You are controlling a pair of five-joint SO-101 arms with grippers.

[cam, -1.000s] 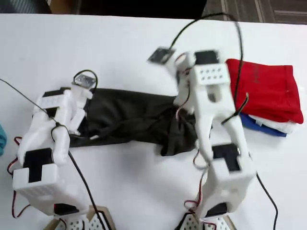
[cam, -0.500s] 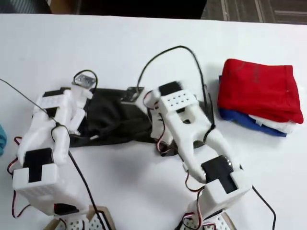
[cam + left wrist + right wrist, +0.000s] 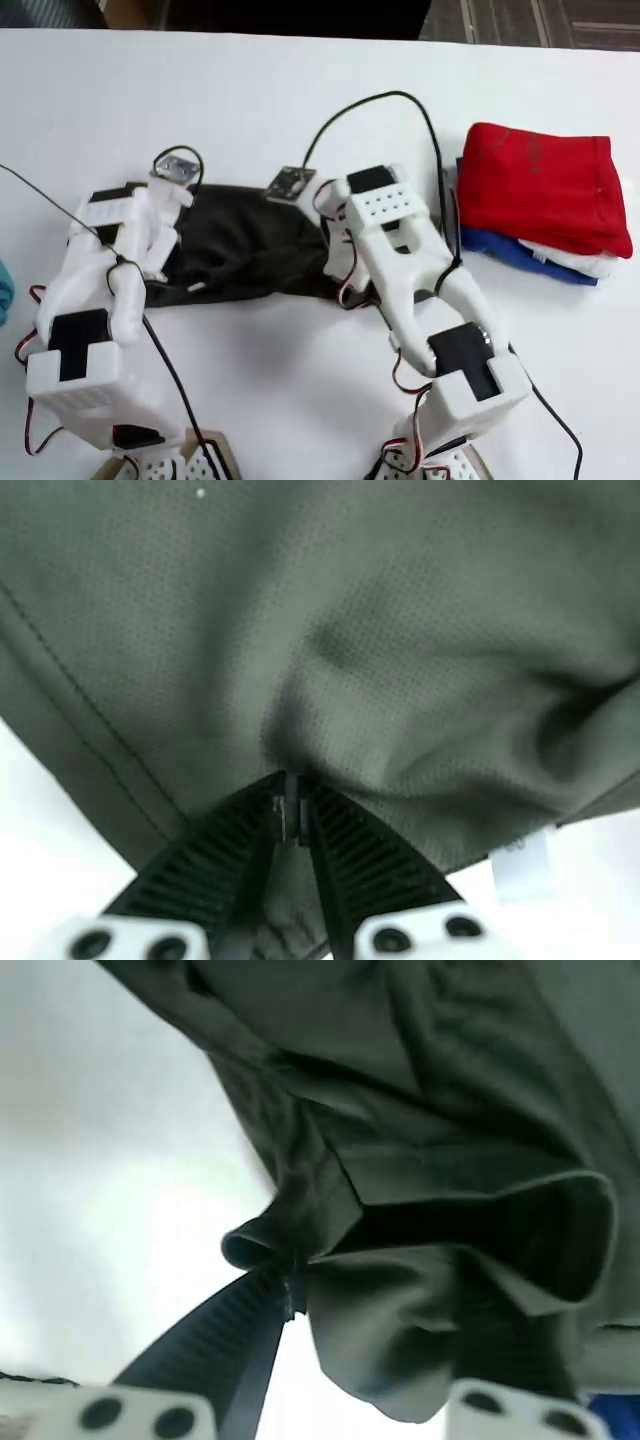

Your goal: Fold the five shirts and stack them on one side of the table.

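**Item 1, dark shirt** (image 3: 240, 250). We find it on the table (image 3: 200, 90) between the two arms. It is a dark olive-grey knit, gathered into a long crumpled band. In the high view its long axis runs across the table, from the left arm toward the right arm. The end by the right arm is bunched and doubled over on itself. We note a stitched hem line (image 3: 90, 710) running along one edge in the left wrist view.

**Item 2, left gripper** (image 3: 290, 815). Its fingers are closed tip to tip, pinching a small ridge of the dark shirt. Creases fan out from the pinch. It sits at the shirt's end on the left arm's side.

**Item 3, right gripper** (image 3: 290, 1295). Its fingers are open around a loose fold of the dark shirt at the other end. Fabric wraps over the tip and hangs in loose loops beside it. One finger (image 3: 200, 1350) is plain to see, and the other is mostly behind cloth.

**Item 4, stack of folded shirts.** It lies at the table's edge on the right arm's side, just beside the right arm and apart from the dark shirt. A red shirt (image 3: 540, 185) is on top, with a white shirt (image 3: 575, 262) and a blue shirt (image 3: 505, 248) showing at the edges beneath it.

**Item 5, white tag** (image 3: 520, 865). It is sewn at the shirt's edge. We cannot read its print.

**Item 6, teal object** (image 3: 4, 290). It is cut off at the table's far left margin, and we cannot tell what it is.
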